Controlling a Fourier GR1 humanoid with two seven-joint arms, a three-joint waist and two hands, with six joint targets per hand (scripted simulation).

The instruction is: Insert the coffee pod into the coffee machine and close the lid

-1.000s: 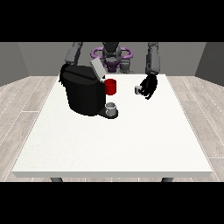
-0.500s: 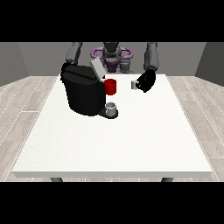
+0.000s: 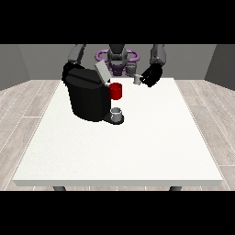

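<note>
While the coffee machine (image 3: 89, 98) stands lid-up on the surface (image 3: 137, 142), we see the robot hand (image 3: 150, 76) at the view's right – fingers curled – pinching the coffee pod (image 3: 137, 80) (the other robot hand is hidden).

We see even, soft light with no clear source. The white table (image 3: 119, 147) is bright, without glare. Left of the hand at the view's right (image 3: 151, 75), the coffee machine (image 3: 87, 98) reads as a black, detailless mass.
</note>
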